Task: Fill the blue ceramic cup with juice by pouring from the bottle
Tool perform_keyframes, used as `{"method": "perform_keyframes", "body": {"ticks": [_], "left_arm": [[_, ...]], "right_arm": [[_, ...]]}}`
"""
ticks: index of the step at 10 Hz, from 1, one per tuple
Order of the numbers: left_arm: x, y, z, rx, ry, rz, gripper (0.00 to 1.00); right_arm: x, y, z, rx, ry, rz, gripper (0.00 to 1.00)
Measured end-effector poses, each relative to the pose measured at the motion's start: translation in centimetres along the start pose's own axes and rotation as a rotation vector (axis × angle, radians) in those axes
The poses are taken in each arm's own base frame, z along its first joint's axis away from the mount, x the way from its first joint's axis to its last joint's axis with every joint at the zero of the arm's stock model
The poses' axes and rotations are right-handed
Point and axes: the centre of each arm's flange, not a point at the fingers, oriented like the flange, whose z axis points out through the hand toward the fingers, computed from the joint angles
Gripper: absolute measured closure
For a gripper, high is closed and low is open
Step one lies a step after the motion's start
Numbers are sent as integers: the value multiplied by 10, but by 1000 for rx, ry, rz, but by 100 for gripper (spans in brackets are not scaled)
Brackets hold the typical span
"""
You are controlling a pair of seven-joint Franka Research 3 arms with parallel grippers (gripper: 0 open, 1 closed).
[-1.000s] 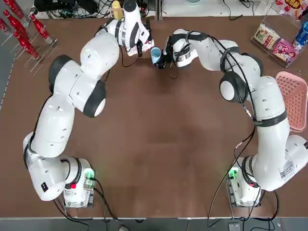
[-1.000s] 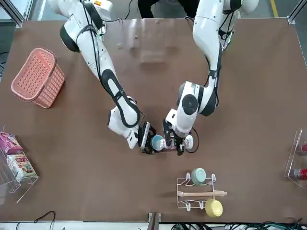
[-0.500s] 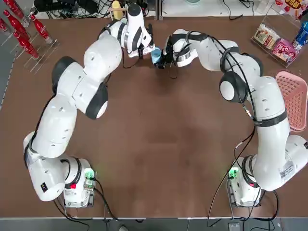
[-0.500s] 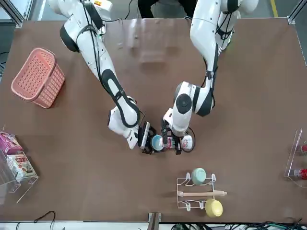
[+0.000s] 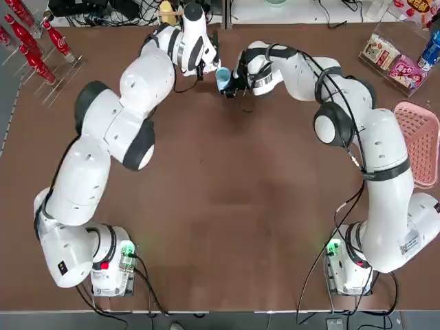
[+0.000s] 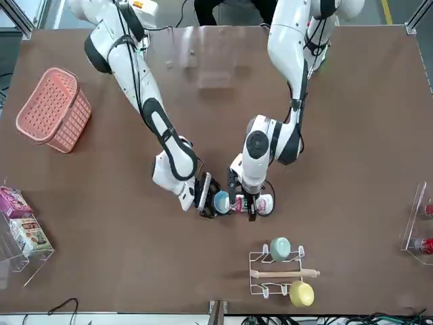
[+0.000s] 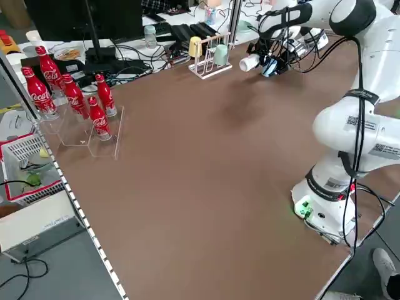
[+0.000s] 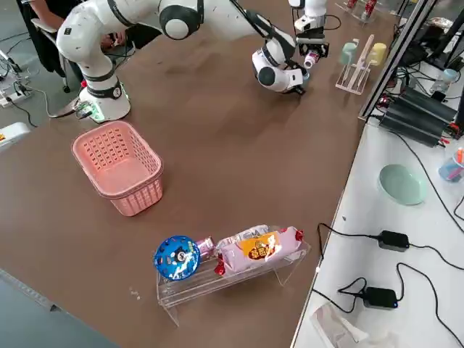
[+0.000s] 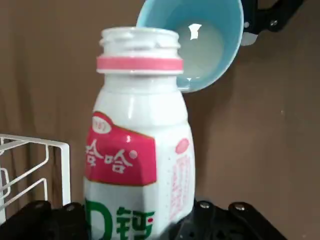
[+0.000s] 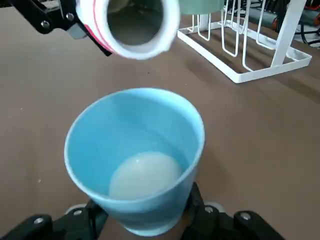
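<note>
Bottle tilted at the cup

We hold the bottle [image 9: 140, 150] in 1 left claw [image 9: 135, 220], beside the blue cup [image 10: 145, 185] in our right claw [image 10: 145, 220].

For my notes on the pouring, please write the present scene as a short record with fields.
left gripper: shut on the bottle, near the table's far edge, seen from the robot
bottle: tipped on its side, uncapped, mouth toward the cup
right gripper: shut on the blue cup, beside the bottle's mouth
cup contents: some whitish liquid at the bottom, well below the rim
stream: none visible
white rack: holds a mint-green cup and a yellow cup
pink basket: on the table, at the robot's right side
</note>
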Motion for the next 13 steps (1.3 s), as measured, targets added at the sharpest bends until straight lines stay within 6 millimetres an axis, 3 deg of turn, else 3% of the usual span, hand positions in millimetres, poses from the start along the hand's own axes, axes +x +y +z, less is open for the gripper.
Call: {"method": "perform_keyframes", "body": {"ticks": [4, 13], "left_arm": [[-1, -8, -12, 58, -42, 13, 56], [1, -5, -8, 58, -50, 20, 56]], "right_arm": [[-1, 1, -1, -3, 1, 4, 33], [-1, 2, -2, -5, 2, 7, 33]]}}
